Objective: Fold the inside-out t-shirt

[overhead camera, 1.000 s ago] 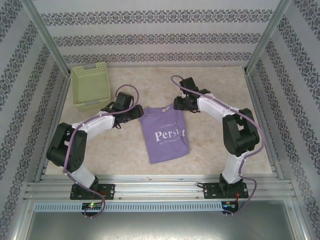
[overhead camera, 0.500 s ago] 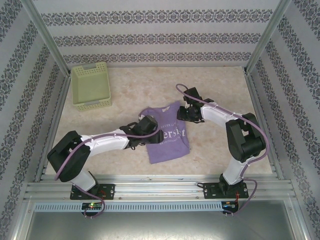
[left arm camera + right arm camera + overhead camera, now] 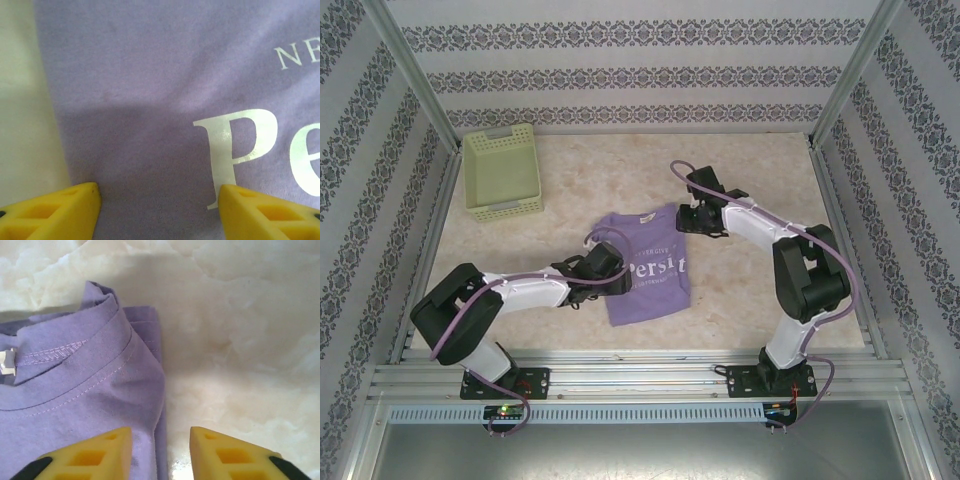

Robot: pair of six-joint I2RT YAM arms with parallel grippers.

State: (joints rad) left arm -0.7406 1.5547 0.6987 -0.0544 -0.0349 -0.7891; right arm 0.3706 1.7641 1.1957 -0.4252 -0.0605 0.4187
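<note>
Left wrist view: L fingers [image 3: 75, 202] spread wide, empty, over t-shirt [image 3: 150, 100] side edge. R fingers [image 3: 112, 447] part-open, empty, straddling collar-side fold. Advise: pinch all layers, lift evenly.

The t-shirt [image 3: 648, 265] lies at the middle of the table [image 3: 770, 180], basket [image 3: 502, 172] behind-left, left gripper [image 3: 618, 273] over its left side, right gripper [image 3: 689, 219] at its far right corner.
</note>
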